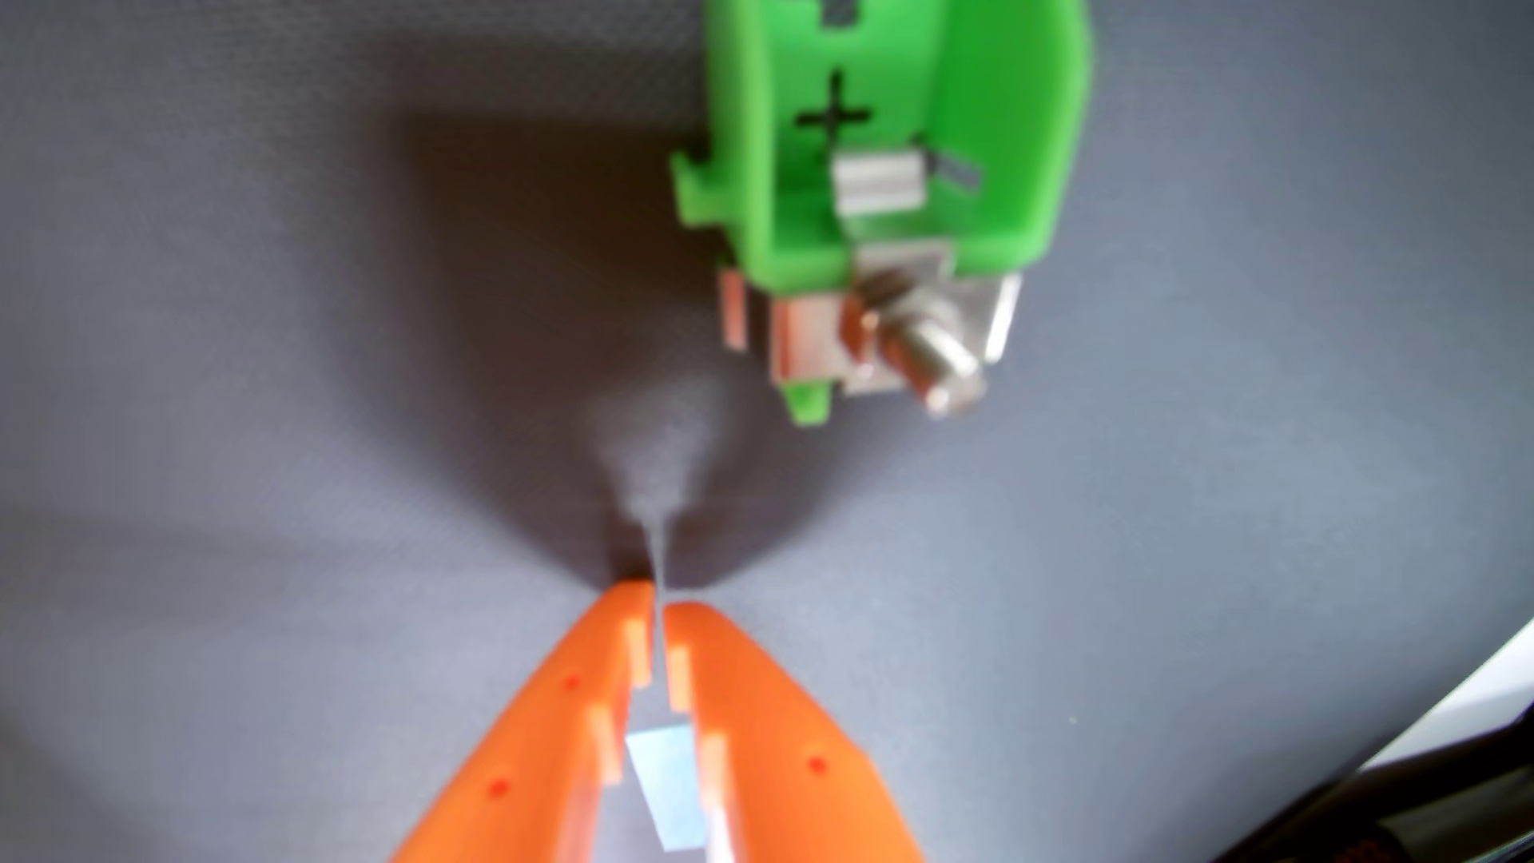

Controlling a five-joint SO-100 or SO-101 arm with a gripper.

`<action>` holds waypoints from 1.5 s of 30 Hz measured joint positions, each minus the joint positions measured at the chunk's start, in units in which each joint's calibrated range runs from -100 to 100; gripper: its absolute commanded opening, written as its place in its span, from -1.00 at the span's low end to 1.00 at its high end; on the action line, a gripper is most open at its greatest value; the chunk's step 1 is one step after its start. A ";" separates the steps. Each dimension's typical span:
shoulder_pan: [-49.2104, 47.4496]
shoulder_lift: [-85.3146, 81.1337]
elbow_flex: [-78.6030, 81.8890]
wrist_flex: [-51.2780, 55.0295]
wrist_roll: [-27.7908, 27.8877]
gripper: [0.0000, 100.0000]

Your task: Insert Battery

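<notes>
Reaching up from the bottom edge of the wrist view, the orange hand (660, 593) has its fingers nearly together, only a thin slit between the tips, with nothing clamped at the tips. A pale blue patch shows lower in the gap, too blurred to identify. The green holder (1008, 124) sits on the grey tabletop (249, 332) at upper right, apart from the hand, its slot empty, a plus sign (834, 114) inside and a metal screw (930, 348) at its near end.

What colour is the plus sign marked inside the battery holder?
Black, on the green battery holder; the plus sign shows in the wrist view, a little blurred.
</notes>
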 measured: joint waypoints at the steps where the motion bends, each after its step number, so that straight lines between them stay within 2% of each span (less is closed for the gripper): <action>1: 0.00 0.00 0.00 0.00 0.00 -0.96; 29: 0.00 -0.08 0.00 0.00 0.31 -0.97; 35: -0.33 -0.17 -0.72 0.17 3.07 -0.97; 45: -0.33 -0.08 -8.14 7.03 3.17 -0.97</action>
